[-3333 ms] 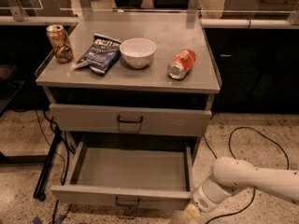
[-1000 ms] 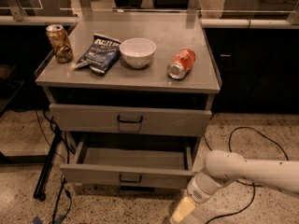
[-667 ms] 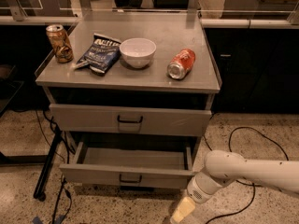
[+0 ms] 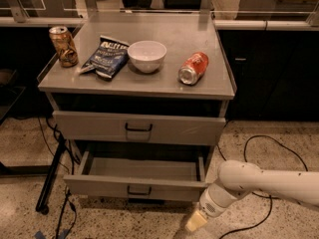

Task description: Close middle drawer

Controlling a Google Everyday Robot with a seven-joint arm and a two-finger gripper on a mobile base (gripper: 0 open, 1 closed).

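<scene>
The middle drawer (image 4: 99, 185) is a wide, shallow grey drawer with a small dark wire handle (image 4: 138, 190). It stands partly pulled out of the grey cabinet, and its inside is empty. My gripper (image 4: 196, 222) is low at the drawer's front right corner, just below and to the right of the drawer front, near the floor. The white arm (image 4: 264, 180) reaches in from the right edge. Whether the gripper touches the drawer front cannot be told.
The top drawer (image 4: 174, 129) above is shut. On the cabinet top (image 4: 169, 83) are a brown can (image 4: 63, 46), a chip bag (image 4: 108, 57), a white bowl (image 4: 147, 55) and a red can (image 4: 194, 68) on its side. Black cables (image 4: 259, 148) lie on the floor.
Since the earliest frame the middle drawer has slid partway in and my gripper has moved left toward its front. Over the last second my gripper's fingers have visibly moved.
</scene>
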